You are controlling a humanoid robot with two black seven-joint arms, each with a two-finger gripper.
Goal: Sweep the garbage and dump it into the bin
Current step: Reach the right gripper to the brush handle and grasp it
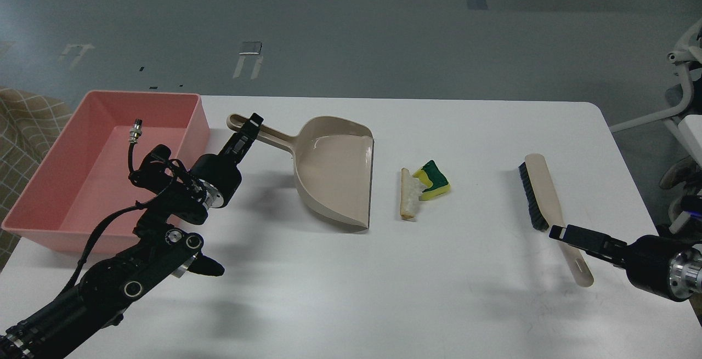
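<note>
With the garbage [425, 186] lying between dustpan [334, 170] and brush [543, 194], your tools flank it.
Left gripper [251, 124] at the dustpan handle, right gripper [556, 232] over the brush handle: grip unclear on both.

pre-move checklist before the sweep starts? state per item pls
1. Left gripper at the dustpan handle: ok, its tips overlap the handle; closure cannot tell.
2. Right gripper at the brush handle: ok on position; grasp cannot tell.
3. Dustpan's open edge faces the garbage: ok.
4. Garbage together: ok, sponge piece touches the bread slice, between dustpan and brush.
5. Bin ready: ok, upright on the table left of the dustpan.
</note>
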